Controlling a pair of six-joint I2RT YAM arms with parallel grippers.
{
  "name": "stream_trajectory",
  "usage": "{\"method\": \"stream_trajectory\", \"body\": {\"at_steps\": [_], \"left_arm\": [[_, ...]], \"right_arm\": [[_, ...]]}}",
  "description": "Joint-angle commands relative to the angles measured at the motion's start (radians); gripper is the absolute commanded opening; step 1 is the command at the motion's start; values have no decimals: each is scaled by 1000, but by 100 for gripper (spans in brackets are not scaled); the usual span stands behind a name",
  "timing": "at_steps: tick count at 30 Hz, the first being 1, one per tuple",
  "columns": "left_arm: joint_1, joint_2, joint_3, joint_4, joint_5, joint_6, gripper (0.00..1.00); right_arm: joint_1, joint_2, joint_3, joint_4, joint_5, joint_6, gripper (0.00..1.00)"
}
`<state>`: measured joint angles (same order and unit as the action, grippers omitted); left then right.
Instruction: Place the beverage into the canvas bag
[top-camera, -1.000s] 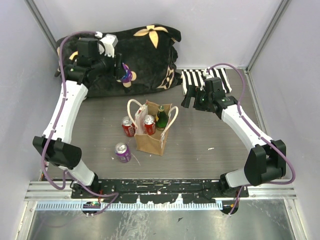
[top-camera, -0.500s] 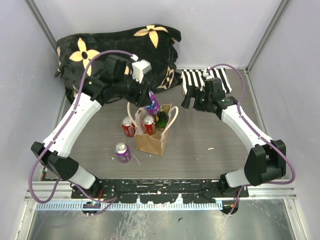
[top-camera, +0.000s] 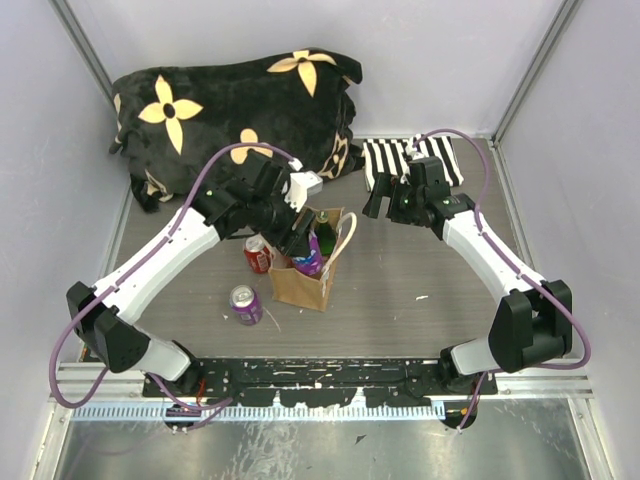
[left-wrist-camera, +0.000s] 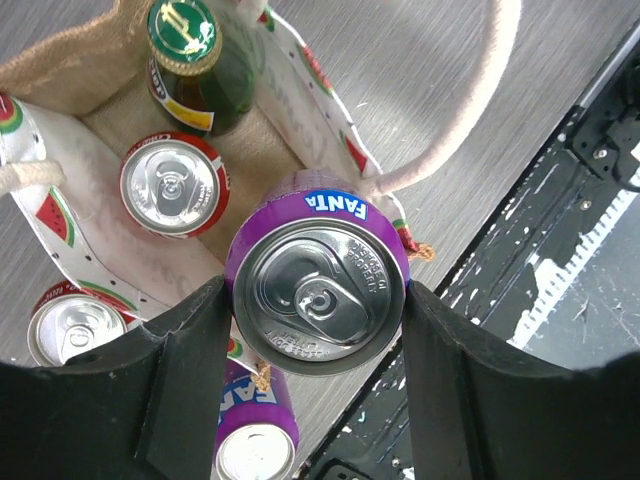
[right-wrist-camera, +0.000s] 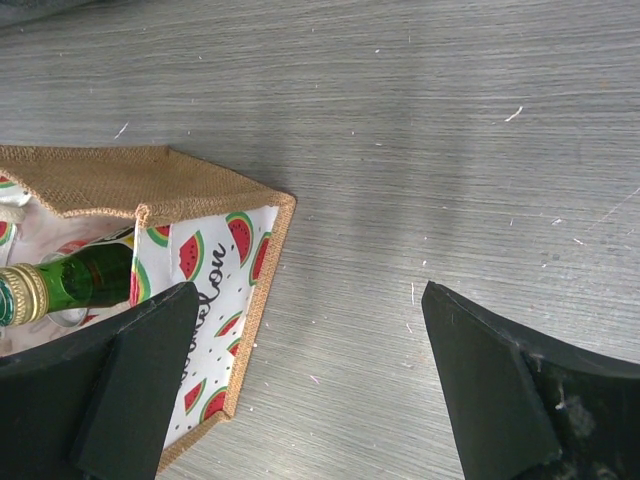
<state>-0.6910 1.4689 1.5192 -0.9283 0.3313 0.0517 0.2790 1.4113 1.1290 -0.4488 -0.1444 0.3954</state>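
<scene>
Our left claw pinches the tilted purple can from both sides, so we can drop it straight into the bag. The left wrist view shows the can hangs over the bag's lower right edge, near a red can and a green bottle inside. Our right claw is spread wide, holding nothing.

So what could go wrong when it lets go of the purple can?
The purple Fanta can, held by the left gripper, hangs over the canvas bag at its rim, not its open middle. It might catch the edge and tumble outside, or tip the bag. Inside, a red can and a green bottle already fill much of the space, so it may land on top of them.
</scene>
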Motion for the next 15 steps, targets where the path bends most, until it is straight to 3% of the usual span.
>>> {"method": "stream_trajectory", "body": {"at_steps": [1,15], "left_arm": [[-9,-19,-22,138,-12,9,0],[-57,97,-145,293,-68,32,0]], "right_arm": [[-4,-52,6,22,-7,-1,100],[-4,-48,9,14,-6,-10,100]]}}
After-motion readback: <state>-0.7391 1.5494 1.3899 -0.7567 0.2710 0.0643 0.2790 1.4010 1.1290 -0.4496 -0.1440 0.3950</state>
